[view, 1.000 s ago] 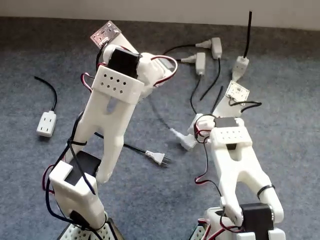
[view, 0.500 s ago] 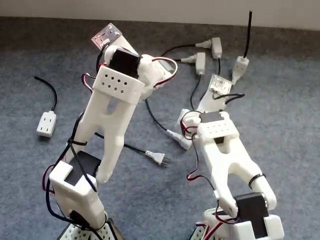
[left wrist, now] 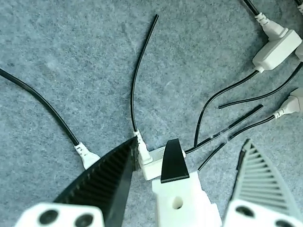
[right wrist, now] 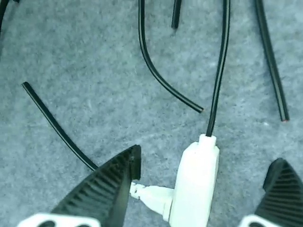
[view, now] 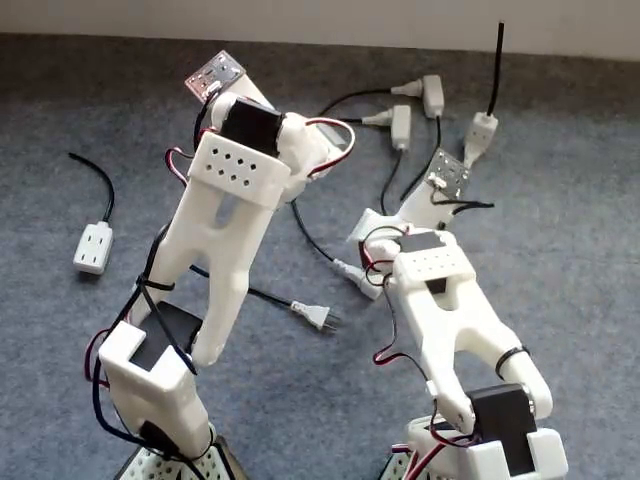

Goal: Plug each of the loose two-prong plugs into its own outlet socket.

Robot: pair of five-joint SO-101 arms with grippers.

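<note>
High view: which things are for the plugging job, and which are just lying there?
For the job:
loose plug
empty socket
socket between the fingers of the open right tool

Just lying there:
plugged socket, already done
second plugged socket, already done
grey carpet

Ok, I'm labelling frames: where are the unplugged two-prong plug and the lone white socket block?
two-prong plug [view: 311,313], high view, its white body behind the prongs.
socket block [view: 92,247], high view, middle of its top face.

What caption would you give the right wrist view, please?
Open right gripper over a socket with a plug at its side.
</note>
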